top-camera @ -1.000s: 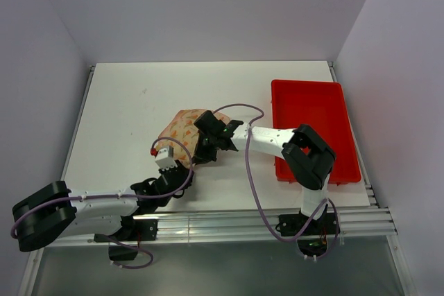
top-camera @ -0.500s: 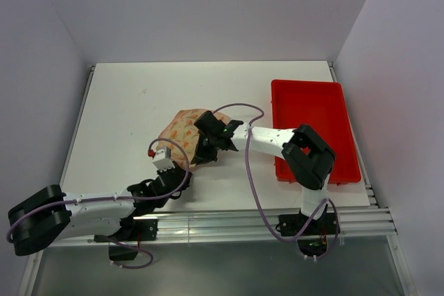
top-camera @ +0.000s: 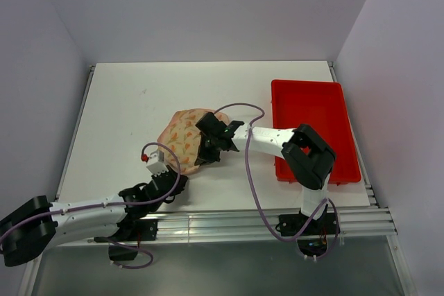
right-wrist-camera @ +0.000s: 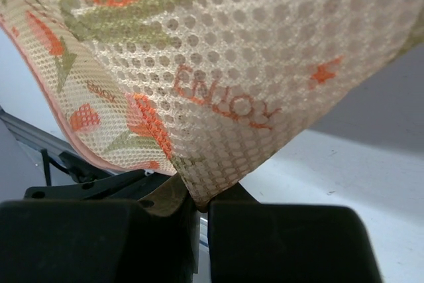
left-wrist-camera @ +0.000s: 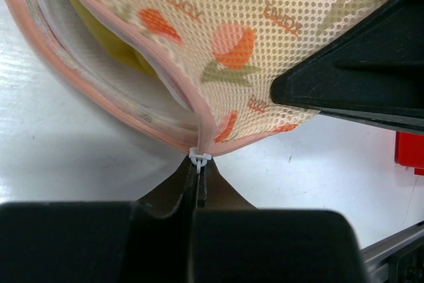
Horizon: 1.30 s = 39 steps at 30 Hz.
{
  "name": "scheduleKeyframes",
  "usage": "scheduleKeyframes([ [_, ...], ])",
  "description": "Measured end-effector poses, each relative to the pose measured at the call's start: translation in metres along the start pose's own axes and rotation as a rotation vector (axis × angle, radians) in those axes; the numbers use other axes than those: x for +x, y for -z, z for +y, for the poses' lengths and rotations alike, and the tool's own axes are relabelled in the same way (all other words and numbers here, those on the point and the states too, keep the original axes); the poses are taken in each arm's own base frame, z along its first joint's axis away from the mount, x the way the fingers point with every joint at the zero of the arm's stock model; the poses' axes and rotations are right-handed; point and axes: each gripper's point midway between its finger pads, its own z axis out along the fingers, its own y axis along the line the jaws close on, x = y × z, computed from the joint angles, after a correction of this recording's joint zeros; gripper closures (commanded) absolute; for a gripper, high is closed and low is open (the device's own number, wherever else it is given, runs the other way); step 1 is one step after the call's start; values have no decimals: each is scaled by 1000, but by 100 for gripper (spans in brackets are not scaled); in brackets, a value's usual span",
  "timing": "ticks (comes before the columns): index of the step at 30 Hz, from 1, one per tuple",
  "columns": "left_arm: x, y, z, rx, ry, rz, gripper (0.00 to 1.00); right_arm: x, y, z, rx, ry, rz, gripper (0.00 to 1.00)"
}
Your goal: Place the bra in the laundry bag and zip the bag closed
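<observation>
Pink printed mesh laundry bag (top-camera: 179, 135) lies mid-table between the grippers, mustard-yellow padded bra (left-wrist-camera: 109, 34) tucked inside. Left gripper (left-wrist-camera: 199, 169) pinches the white zipper pull (left-wrist-camera: 199, 158) at its near edge, right gripper (right-wrist-camera: 199, 198) clamps its fabric. Long axis unclear.

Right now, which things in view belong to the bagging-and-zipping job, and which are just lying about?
In the job: pale pink printed mesh laundry bag; mustard-yellow bra inside it; white zipper pull pinched by left fingers; right fingers gripping the bag's fabric.
Lying about: red plastic tray.
</observation>
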Motion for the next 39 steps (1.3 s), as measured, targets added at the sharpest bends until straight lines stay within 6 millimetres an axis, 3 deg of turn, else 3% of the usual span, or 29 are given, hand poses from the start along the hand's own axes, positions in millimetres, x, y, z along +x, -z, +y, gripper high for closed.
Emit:
scheduleKeyframes([
  [10, 8, 1, 7, -22, 42, 39, 100, -4, -5, -23, 37, 40, -1, 100],
  [18, 11, 1, 5, -19, 86, 61, 100, -22, -6, -35, 42, 88, -4, 100],
  [21, 10, 0, 3, -17, 92, 56, 100, -34, -14, -40, 64, 108, -7, 96],
  [33, 2, 0, -9, -30, 61, 56, 100, -47, -14, -38, 99, 199, -27, 71],
  [39, 10, -2, 3, -78, 16, 82, 100, -60, -7, -51, 155, 209, -73, 43],
])
